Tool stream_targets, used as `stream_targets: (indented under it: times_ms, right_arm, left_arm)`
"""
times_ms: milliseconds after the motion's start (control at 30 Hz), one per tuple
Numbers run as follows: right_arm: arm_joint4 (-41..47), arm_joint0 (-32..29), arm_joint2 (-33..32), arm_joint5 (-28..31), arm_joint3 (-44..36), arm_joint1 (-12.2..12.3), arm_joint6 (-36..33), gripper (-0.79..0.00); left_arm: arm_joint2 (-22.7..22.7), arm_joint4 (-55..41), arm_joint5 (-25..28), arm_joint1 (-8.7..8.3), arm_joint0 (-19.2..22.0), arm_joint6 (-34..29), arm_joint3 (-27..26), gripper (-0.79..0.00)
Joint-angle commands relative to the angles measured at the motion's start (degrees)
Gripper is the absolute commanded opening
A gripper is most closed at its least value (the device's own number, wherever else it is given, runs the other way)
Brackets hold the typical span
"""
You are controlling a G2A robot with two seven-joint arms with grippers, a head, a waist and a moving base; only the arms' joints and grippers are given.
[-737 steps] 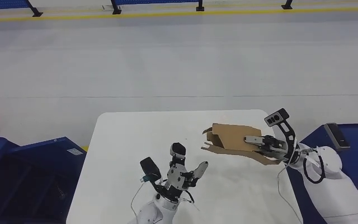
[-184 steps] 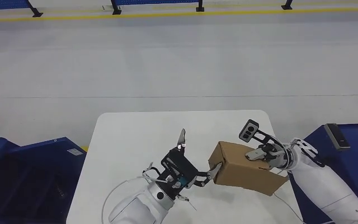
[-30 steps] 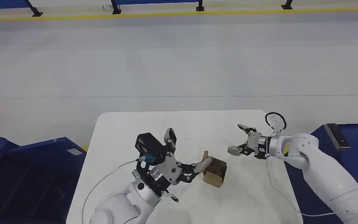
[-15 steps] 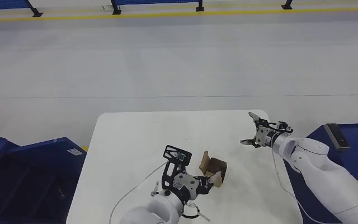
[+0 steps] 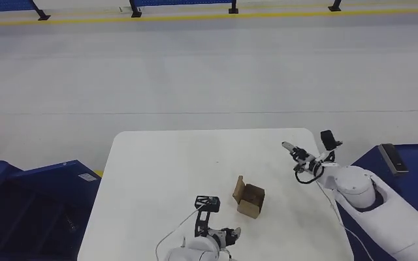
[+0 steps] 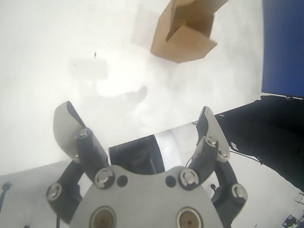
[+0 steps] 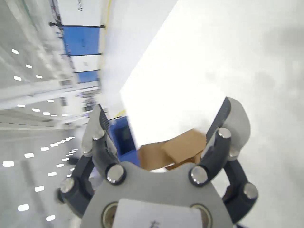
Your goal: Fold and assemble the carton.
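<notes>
The carton [image 5: 249, 198] stands on the white worktop [image 5: 163, 169], right of centre, with its flaps open and nothing touching it. The left end effector [image 6: 135, 113] hangs at the worktop's near edge, its fingers spread wide and empty, well apart from the carton. The right end effector [image 7: 163, 110], likewise open and empty, is near the worktop's right edge, apart from the carton.

Brown carton [image 5: 249, 198] on white table [image 5: 163, 169], flaps open, left gripper [image 5: 228, 236] and right gripper [image 5: 294, 153] both apart from it
</notes>
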State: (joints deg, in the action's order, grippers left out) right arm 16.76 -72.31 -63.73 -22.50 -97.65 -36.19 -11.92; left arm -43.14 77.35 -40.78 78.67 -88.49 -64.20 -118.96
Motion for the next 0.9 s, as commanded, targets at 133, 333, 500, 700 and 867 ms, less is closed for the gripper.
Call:
stream_targets:
  times_ms: [133,333,500,700,867]
  right_arm:
    - [-11.3,-0.2,0.1,-2.6,-1.3,-0.1,3.7,0.000]
    - [-2.2,0.3,-1.2,0.8,1.4,-0.4,-6.0,0.000]
    - [-12.1,7.6,1.7,5.8,6.8,-0.2,-28.4,0.000]
    - [-26.6,16.0,10.7,18.9,9.6,-1.9,-45.6,0.000]
    - [-28.2,16.9,11.3,20.0,10.2,-2.3,-45.0,0.000]
  left_arm:
    - [0.4,-3.7,-1.6,0.94,0.9,2.3,1.3,0.000]
    - [-0.9,-5.1,-0.5,1.04,0.7,1.2,6.5,0.000]
    - [-0.8,-14.6,-8.3,3.66,0.9,9.0,9.9,0.000]
    - [2.4,-26.3,-12.7,6.88,4.7,13.6,11.0,0.000]
    - [3.1,-29.2,-11.6,7.64,5.4,17.6,10.7,0.000]
